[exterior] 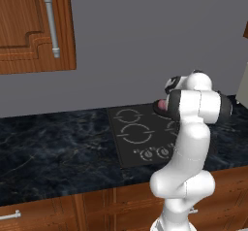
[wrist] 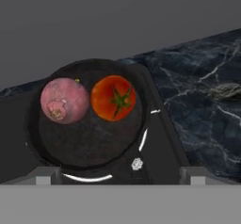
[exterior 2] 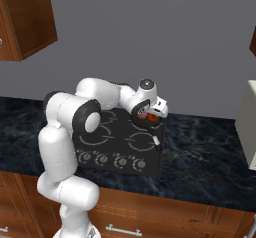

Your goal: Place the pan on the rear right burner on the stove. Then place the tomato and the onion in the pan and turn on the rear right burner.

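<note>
The black pan sits on the stove, over the rear right burner, whose pale ring peeks out round the pan's rim. Inside the pan lie the pinkish-purple onion and the orange-red tomato, side by side and touching. My gripper hovers just above the pan, open, with nothing between its fingertips. From the right base view the gripper hangs over the tomato, and the pan's handle points towards the front. The arm hides most of the pan in the left base view.
A row of round knobs runs along the stove's front edge. Black marble counter spreads on both sides. The grey wall stands close behind the pan. A pale appliance stands at the right, and a wooden cabinet hangs upper left.
</note>
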Controlling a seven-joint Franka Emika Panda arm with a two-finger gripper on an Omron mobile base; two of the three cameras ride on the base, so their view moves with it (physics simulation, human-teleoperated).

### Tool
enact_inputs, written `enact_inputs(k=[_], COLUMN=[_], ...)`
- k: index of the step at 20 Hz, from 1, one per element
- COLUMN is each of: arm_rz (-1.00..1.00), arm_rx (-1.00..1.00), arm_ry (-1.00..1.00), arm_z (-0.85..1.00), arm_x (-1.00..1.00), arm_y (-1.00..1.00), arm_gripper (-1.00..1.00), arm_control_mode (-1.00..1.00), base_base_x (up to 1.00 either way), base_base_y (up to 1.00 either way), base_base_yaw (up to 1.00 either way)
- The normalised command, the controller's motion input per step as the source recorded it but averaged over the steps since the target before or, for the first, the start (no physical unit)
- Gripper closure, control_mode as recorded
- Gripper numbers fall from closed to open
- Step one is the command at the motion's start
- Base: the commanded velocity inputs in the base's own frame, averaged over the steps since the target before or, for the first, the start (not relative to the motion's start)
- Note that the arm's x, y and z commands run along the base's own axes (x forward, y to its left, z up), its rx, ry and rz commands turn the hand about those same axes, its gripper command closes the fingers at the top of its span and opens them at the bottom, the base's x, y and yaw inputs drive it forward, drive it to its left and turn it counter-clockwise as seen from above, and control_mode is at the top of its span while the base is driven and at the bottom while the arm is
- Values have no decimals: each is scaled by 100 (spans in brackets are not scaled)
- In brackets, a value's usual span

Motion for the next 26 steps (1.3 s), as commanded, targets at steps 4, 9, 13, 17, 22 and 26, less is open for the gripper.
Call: enact_inputs(k=[4, 9, 13, 17, 22, 26], arm_rz=[0, 0, 0, 3, 6, 6], arm_rx=[0, 0, 0, -3, -3, 0], arm_ry=[5, 2, 2, 2, 5, 11], arm_z=[6, 8, 14, 29, 25, 2], arm_x=[-46, -51, -49, -49, -15, -4], arm_y=[0, 6, 16, 30, 43, 34], arm_gripper=[-100, -100, -100, -100, -100, -100], arm_control_mode=[-100, -100, -100, -100, -100, -100], base_base_x=[0, 0, 0, 0, 0, 0], base_base_y=[0, 0, 0, 0, 0, 0], base_base_yaw=[0, 0, 0, 0, 0, 0])
